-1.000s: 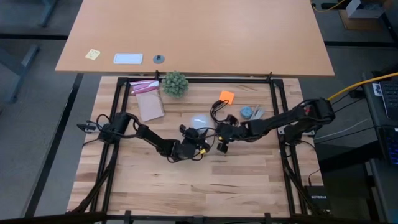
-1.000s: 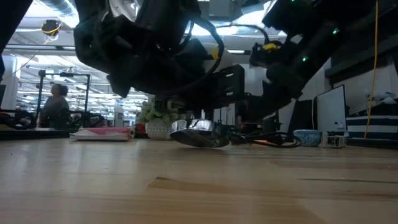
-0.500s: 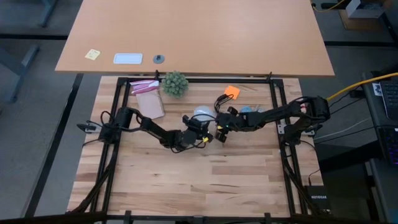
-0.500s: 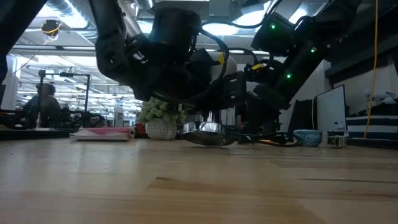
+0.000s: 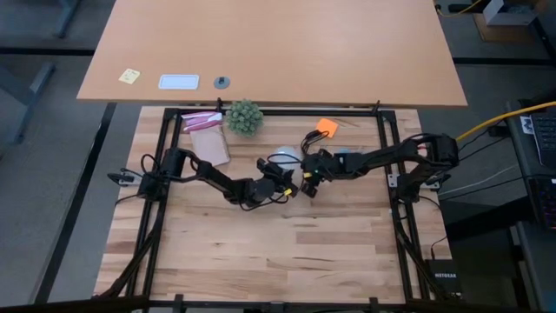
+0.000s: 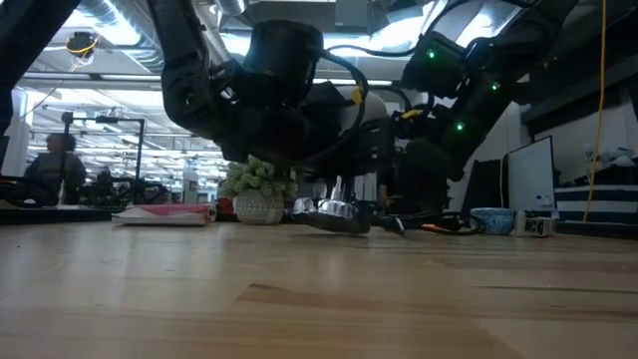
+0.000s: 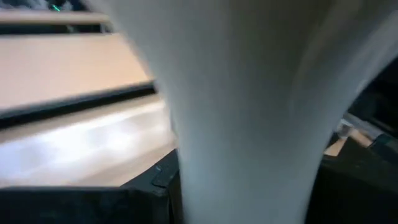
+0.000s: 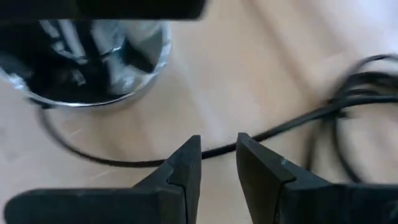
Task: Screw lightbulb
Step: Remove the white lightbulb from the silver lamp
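A pale butcher-block bench (image 5: 261, 252) carries the work, with a black frame along its edges and a larger tan table (image 5: 269, 43) past its far edge. In the low view an open room with ceiling lights lies beyond, and a seated person (image 6: 55, 170) shows far off.

The lightbulb (image 5: 283, 162) sits near the middle of the bench, slightly toward the far edge. Its frosted globe fills the left wrist view (image 7: 242, 93), and in the low view it stands screw end down over the silvery socket disc (image 6: 334, 212), whose thin black cord (image 8: 280, 127) runs across the wood. The left gripper (image 5: 276, 180) is closed on the lightbulb from the near side. The right gripper (image 5: 310, 174) hangs just beside the bulb, over the cord; its fingers (image 8: 186, 165) stand slightly apart with nothing between them.

Along the far edge stand a spiky green ball plant (image 5: 244, 116), a pink-topped packet (image 5: 207, 139) toward the far left corner and an orange sticky note (image 5: 326, 127) (the near half of the bench is bare wood).
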You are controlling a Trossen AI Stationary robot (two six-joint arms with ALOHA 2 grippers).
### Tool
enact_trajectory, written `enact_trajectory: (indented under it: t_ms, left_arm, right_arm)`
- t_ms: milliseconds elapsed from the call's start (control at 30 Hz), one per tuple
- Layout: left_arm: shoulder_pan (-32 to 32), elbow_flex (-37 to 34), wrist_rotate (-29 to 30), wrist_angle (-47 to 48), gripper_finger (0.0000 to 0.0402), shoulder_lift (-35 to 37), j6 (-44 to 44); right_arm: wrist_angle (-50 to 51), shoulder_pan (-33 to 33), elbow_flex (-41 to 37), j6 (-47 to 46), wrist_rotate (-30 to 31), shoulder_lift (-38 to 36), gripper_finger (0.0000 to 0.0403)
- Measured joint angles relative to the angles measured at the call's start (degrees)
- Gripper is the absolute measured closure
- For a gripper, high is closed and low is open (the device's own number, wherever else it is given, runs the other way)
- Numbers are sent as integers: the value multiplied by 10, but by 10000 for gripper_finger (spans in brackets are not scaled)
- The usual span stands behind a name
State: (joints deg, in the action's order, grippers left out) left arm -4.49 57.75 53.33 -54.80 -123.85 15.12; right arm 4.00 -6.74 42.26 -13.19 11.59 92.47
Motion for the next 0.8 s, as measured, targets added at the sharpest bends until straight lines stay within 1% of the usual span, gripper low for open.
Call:
enact_trajectory:
  t_ms: [67, 167, 267, 400, 533, 800]
  left_arm:
    - [-5, 0, -15, 12, 249, 0, 19]
    - [-13, 1, -25, 44, 249, 3, 54]
    - [-28, 2, -30, 88, 249, 3, 86]
    - [-47, 1, -35, 151, 249, 2, 142]
    - [-58, 1, -33, 180, 249, 2, 185]
    - [-66, 1, -33, 182, 249, 2, 177]
  right_arm:
    - [-3, 4, 0, -2, -32, 12, 301]
    - [-30, 12, 0, -5, -63, 41, 301]
    - [-69, 27, 1, -16, -75, 71, 301]
    - [-110, 50, 2, -36, -61, 97, 301]
    - [-111, 70, 2, -80, -49, 102, 301]
    - [-89, 105, 2, -163, -29, 102, 301]
